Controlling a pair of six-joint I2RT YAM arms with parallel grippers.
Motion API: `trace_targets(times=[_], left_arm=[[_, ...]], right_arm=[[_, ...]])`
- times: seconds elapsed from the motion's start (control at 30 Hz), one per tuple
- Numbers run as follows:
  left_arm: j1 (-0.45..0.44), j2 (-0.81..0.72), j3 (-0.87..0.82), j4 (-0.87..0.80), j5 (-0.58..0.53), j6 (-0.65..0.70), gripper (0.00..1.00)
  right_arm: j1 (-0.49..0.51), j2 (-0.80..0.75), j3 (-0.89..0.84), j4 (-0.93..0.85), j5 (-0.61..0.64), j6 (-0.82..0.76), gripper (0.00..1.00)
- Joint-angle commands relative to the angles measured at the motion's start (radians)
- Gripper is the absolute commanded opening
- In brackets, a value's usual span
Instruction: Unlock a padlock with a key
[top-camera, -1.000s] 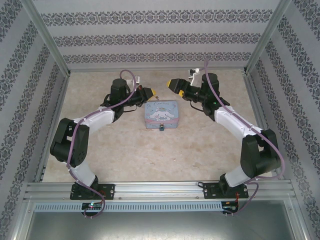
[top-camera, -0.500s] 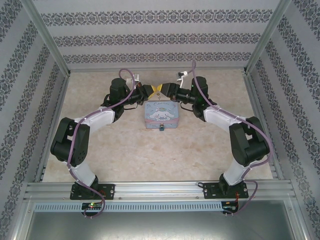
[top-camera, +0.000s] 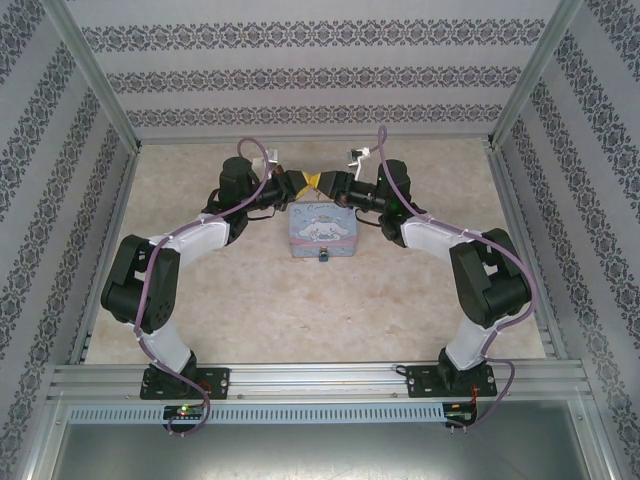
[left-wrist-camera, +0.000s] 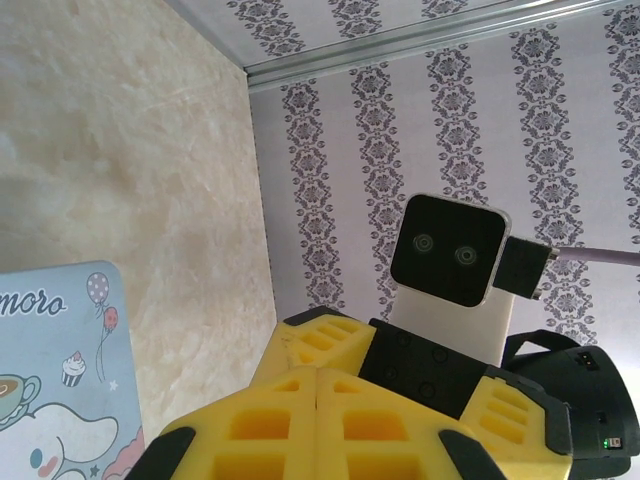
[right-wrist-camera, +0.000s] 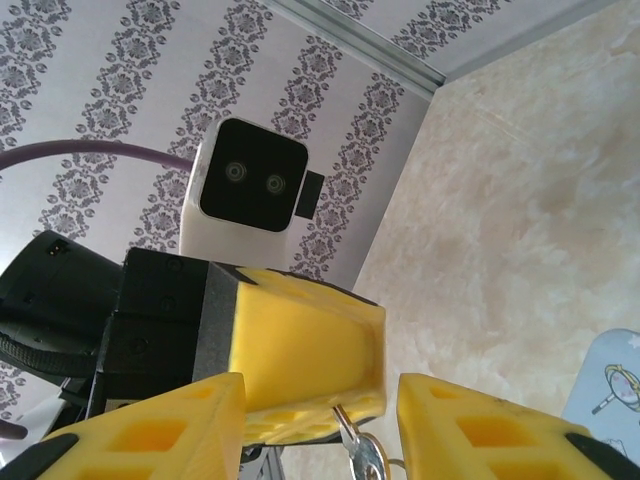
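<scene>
A silvery key (right-wrist-camera: 357, 455) sticks out from the tip of my left gripper (top-camera: 305, 182), whose yellow fingers (left-wrist-camera: 318, 375) are pressed shut on it. My right gripper (top-camera: 330, 183) meets it tip to tip above the back edge of the pale-blue cartoon tin (top-camera: 322, 225). Seen from the right wrist, my right gripper (right-wrist-camera: 320, 392) stands open, one finger on each side of the left fingers (right-wrist-camera: 300, 345) and the key, with gaps showing. The small dark padlock (top-camera: 323, 256) hangs at the tin's front edge, apart from both grippers.
The tin's lid shows at the lower left of the left wrist view (left-wrist-camera: 60, 400) and at the right edge of the right wrist view (right-wrist-camera: 612, 400). Patterned walls (top-camera: 320, 80) and metal posts enclose the beige table (top-camera: 300, 310).
My right arm has swung left until its gripper reached the left gripper's tip, and its jaws have narrowed. The left arm and the tin have stayed put.
</scene>
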Motion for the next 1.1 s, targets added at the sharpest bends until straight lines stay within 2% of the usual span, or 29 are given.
trace_targets(times=[0.0,0.23,0.63,1.07], left_arm=[[-0.005,-0.004,-0.002,0.07,0.003,-0.009,0.0],[-0.005,-0.003,-0.001,0.074,-0.001,-0.011,0.0],[-0.005,-0.002,-0.007,0.076,-0.003,-0.011,0.0],[-0.005,0.004,-0.014,0.082,-0.005,-0.011,0.0]], right_arm=[[0.008,0.021,-0.025,0.072,-0.012,0.017,0.45],[0.006,0.018,-0.049,0.084,-0.013,0.022,0.44],[0.007,0.033,-0.059,0.128,-0.02,0.049,0.34],[-0.004,0.033,-0.061,0.149,-0.023,0.064,0.16]])
